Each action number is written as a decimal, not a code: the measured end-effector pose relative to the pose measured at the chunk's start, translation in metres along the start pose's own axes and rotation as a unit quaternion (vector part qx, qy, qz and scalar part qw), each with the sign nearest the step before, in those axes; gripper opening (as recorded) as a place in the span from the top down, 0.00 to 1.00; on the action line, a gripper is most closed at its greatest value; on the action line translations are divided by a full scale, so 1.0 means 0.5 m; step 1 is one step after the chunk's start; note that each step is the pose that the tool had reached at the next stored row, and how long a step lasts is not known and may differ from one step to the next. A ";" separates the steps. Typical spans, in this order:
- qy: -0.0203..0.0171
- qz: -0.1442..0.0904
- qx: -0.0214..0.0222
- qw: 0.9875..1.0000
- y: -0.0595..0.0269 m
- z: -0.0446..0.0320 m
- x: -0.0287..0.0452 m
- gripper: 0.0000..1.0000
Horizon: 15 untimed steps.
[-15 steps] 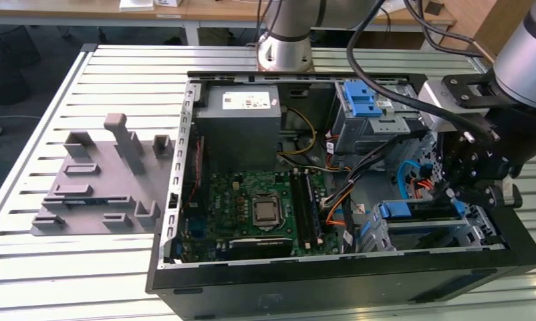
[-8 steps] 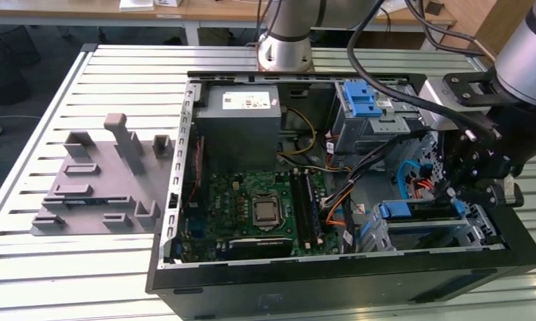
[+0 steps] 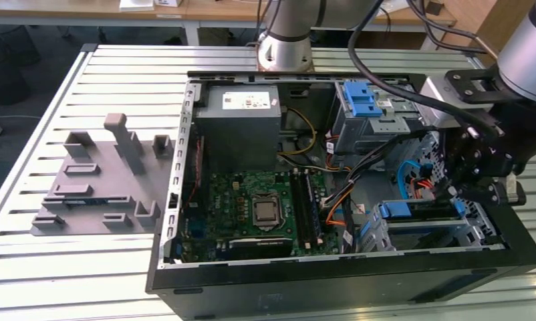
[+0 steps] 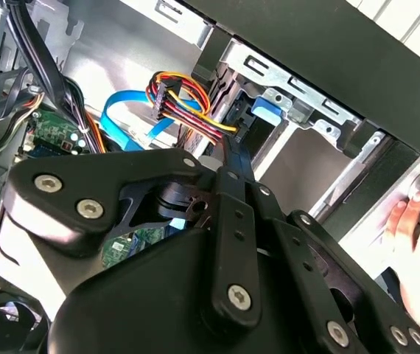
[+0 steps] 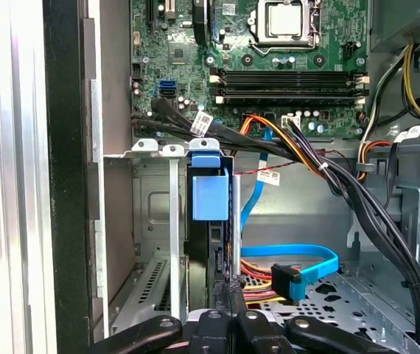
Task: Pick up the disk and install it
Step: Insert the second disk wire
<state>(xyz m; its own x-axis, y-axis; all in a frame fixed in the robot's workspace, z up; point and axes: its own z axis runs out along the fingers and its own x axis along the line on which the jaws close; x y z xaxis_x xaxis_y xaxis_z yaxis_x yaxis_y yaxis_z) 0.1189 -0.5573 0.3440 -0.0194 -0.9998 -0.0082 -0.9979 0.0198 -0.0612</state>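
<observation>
Sitting open on the slatted table [image 3: 36,167], the computer case [image 3: 339,274] shows its insides so the arm can reach down. At about 4 o'clock in the exterior view, the disk [image 3: 417,210] stands on edge in its metal bay [image 5: 155,221]. The gripper [image 5: 228,291] is shut at the disk's back edge, holding nothing; the disk sits straight in the slot.

disk [image 3: 417,211] seated in open case [image 3: 339,274]

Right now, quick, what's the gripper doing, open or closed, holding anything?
Gripper: down inside the computer case, at the drive bay with the blue bracket; closed, holding nothing.
</observation>
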 end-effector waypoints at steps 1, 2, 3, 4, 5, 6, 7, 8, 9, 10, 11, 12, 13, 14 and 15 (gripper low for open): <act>0.000 0.000 0.000 1.000 0.000 -0.001 0.000 0.89; 0.000 0.000 0.000 1.000 0.000 -0.003 0.000 0.89; 0.000 0.000 0.000 1.000 0.000 -0.005 0.000 0.89; 0.000 0.000 0.000 1.000 0.000 -0.007 0.000 0.89; 0.000 0.000 0.000 1.000 0.000 -0.009 0.000 0.89; 0.000 0.000 0.000 1.000 -0.001 -0.010 0.000 0.89; 0.000 0.000 0.000 1.000 -0.001 -0.011 0.000 0.89; 0.000 0.000 0.000 1.000 0.000 -0.011 0.000 0.89; 0.000 0.000 0.000 1.000 0.000 -0.012 0.000 0.89; 0.000 0.000 0.000 1.000 0.001 -0.012 0.000 0.89; 0.000 0.000 0.000 1.000 0.001 -0.012 0.000 0.89; 0.000 0.000 0.000 1.000 0.002 -0.013 0.000 0.89; 0.000 0.000 0.000 1.000 0.003 -0.013 0.000 0.89; 0.000 0.000 0.000 1.000 0.005 -0.014 0.000 0.89; 0.000 0.000 0.000 1.000 0.007 -0.014 0.000 0.89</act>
<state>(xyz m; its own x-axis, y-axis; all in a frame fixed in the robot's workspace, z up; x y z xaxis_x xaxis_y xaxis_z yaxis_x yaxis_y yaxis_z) 0.1151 -0.5573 0.3508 -0.0194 -0.9998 -0.0087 -0.9979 0.0199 -0.0617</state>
